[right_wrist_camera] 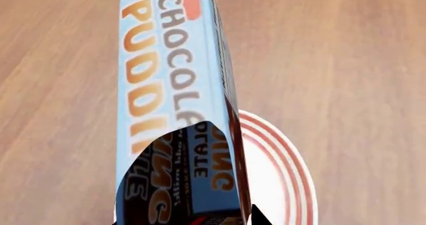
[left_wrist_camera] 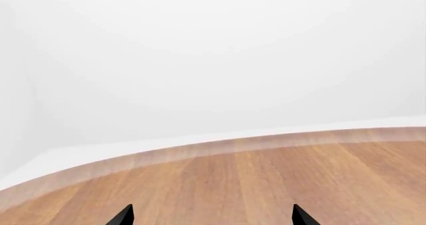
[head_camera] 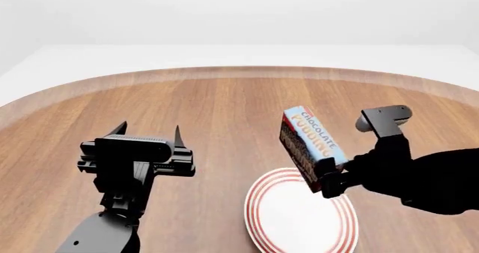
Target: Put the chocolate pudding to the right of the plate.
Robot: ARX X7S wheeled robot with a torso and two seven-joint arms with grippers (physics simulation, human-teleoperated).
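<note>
My right gripper [head_camera: 327, 178] is shut on the chocolate pudding [head_camera: 309, 143], a light blue and brown box. It holds the box tilted in the air above the far part of the plate [head_camera: 299, 219], white with red rings. In the right wrist view the box [right_wrist_camera: 169, 105] fills the middle and the plate [right_wrist_camera: 276, 175] lies under it. My left gripper [head_camera: 146, 130] is open and empty over the bare wooden table at the left. Its two fingertips [left_wrist_camera: 123, 216] show in the left wrist view with only wood between them.
The round wooden table [head_camera: 224, 107] has its curved far edge ahead, also in the left wrist view [left_wrist_camera: 220, 150]. White floor and walls lie beyond. My right arm [head_camera: 427, 180] reaches in from the right, over the table to the right of the plate.
</note>
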